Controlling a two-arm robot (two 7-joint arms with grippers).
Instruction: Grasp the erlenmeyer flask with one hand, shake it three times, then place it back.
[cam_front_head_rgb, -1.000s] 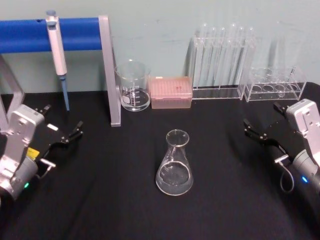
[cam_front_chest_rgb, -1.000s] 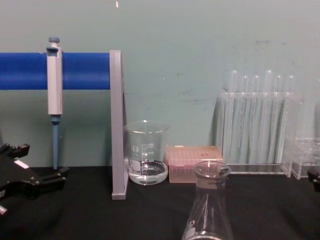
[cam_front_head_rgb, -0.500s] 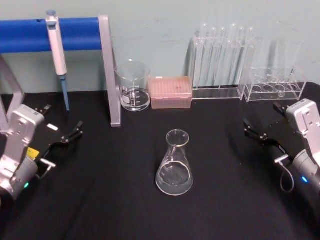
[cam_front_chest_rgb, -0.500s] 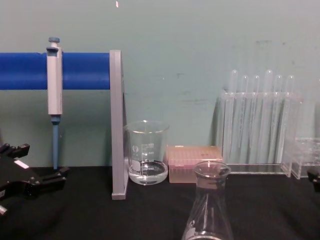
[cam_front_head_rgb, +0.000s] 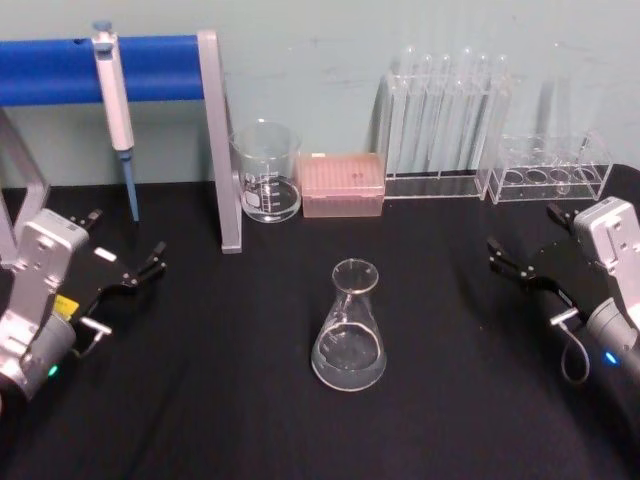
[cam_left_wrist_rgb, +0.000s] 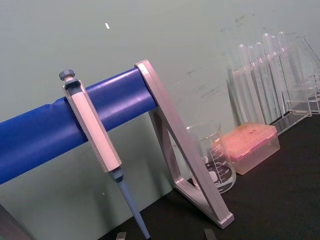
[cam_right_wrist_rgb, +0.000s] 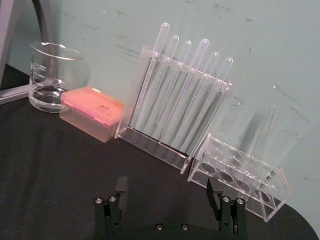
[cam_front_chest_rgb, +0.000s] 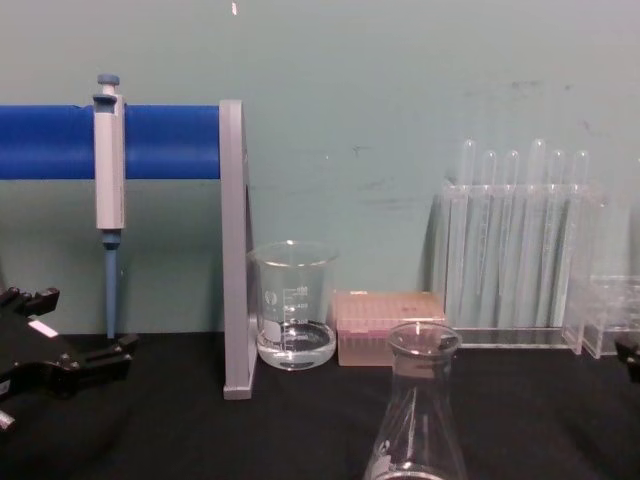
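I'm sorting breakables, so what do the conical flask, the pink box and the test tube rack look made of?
The erlenmeyer flask looks like clear, glossy glass: see-through walls with bright glints. The pink box seems to be translucent, frosted plastic, its tinted lid cloudy. The test tube rack is probably clear acrylic, given its flat transparent panels and sharp edges, though glass can't be excluded.

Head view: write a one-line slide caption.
Erlenmeyer flask stands free on the black table, left gripper and right gripper flanking it, jaws open.
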